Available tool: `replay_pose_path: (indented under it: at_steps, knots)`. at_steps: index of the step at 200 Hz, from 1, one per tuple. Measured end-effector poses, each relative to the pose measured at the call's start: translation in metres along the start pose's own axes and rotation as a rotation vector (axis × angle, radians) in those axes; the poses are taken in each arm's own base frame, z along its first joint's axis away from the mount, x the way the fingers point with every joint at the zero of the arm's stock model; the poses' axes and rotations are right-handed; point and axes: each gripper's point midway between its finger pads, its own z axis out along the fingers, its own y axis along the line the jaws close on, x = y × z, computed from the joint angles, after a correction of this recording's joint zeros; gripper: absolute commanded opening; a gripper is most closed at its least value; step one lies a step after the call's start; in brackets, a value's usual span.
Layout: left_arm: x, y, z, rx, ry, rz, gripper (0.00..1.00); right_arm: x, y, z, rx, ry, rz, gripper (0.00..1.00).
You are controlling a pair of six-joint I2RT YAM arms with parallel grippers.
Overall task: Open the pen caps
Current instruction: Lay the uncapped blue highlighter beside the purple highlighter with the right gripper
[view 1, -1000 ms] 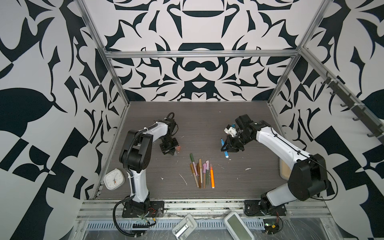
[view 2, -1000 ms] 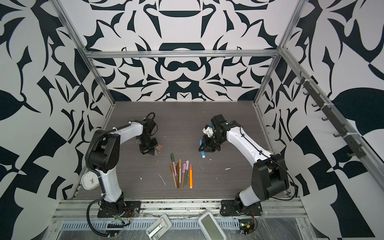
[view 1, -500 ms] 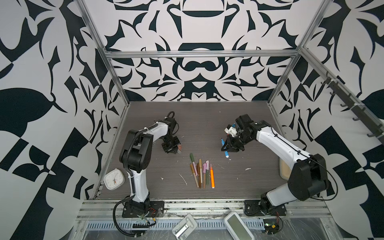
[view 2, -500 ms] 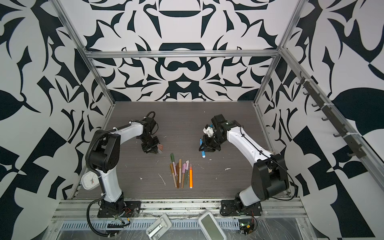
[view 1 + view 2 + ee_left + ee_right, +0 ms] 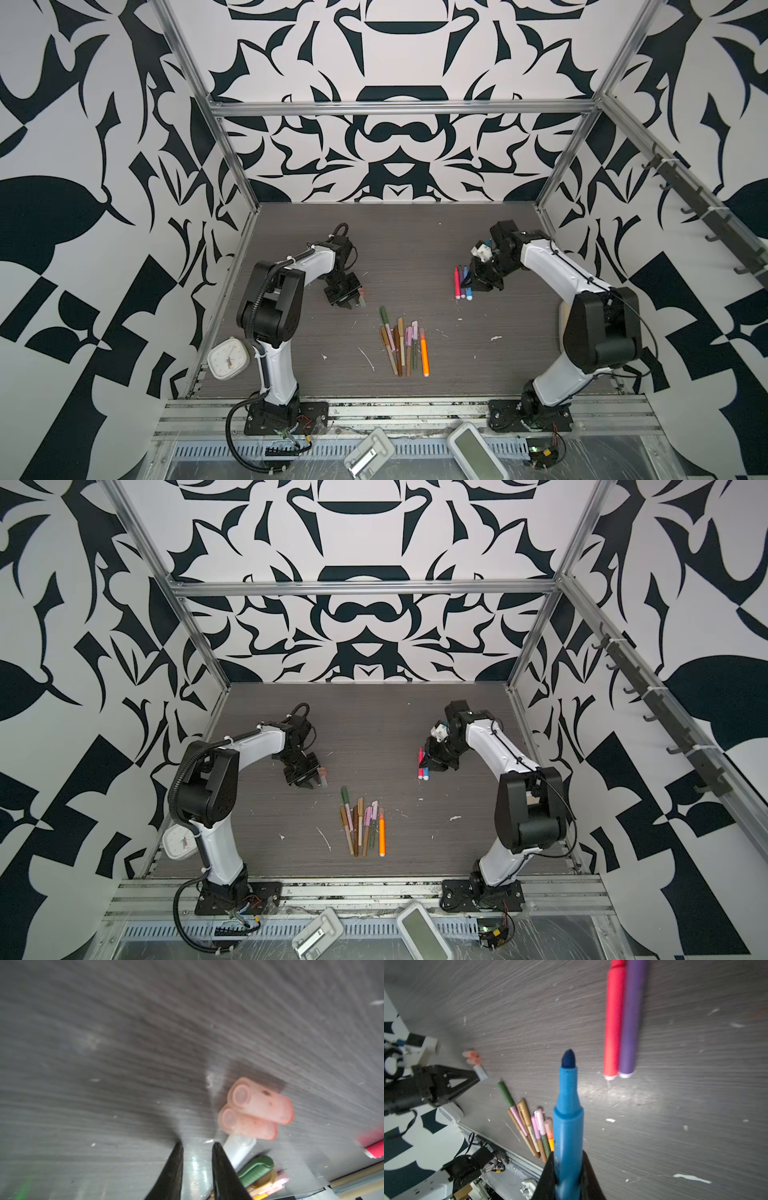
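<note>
Treat cap drop-off as the step in hand, likely finished. Note left gripper (image 5: pixel 197 1145) at 9 o'clock, angled down, slightly spread, empty; clear cap (image 5: pixel 240 1150) just beside, by two pink caps (image 5: pixel 259 1109). Note right gripper (image 5: pixel 568 1156) at 3 o'clock, pinching uncapped blue pen (image 5: pixel 568 1105). Next, probably: park it beside red pen (image 5: pixel 613 1022) and purple pen (image 5: pixel 631 1022), then fetch capped pens (image 5: pixel 401 345) at 6 o'clock.

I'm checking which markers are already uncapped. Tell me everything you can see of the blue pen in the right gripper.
The blue pen is a light blue marker of smooth plastic. It is uncapped, so its dark blue, rounded felt tip is bare. The barrel widens in steps from a narrow neck to a collar and a thicker body. The right gripper is shut on that body, with black fingers on both sides and the tip pointing away from it. Nothing else visibly touches it.
</note>
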Motion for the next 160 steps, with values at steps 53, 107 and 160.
replay_pose_path:
  at_steps: [53,107,160]
  knots:
    - [0.012,0.015,-0.004,-0.022,-0.005,0.000,0.39,-0.042,-0.051,0.017,0.142,-0.014,0.071,0.03]
    - [0.011,0.011,-0.040,0.017,-0.122,0.036,0.73,-0.061,-0.069,0.037,0.208,0.010,0.046,0.08]
    - [0.007,0.009,-0.047,0.018,-0.150,0.044,0.75,-0.067,-0.073,0.046,0.214,0.026,0.049,0.21]
